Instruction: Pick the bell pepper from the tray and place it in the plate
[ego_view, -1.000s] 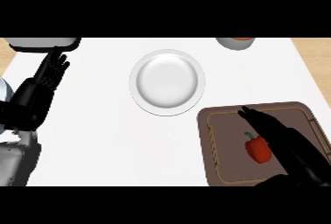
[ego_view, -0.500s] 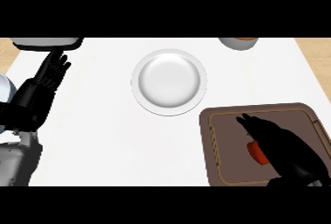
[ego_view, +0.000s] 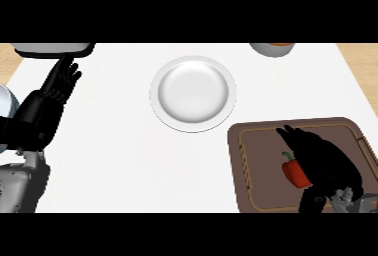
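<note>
On the brown rectangular tray (ego_view: 247, 165) at about four o'clock in my head view, I see the red bell pepper with its green stem (ego_view: 294, 171), long axis running twelve to six, stem at twelve. My right hand (ego_view: 319, 155) sits just at its three o'clock side, touching or nearly so, fingers extended toward eleven, not curled round it. The white round plate (ego_view: 193, 93) lies at eleven o'clock from the pepper. My left hand (ego_view: 60, 80) rests open at nine o'clock, farther off.
</note>
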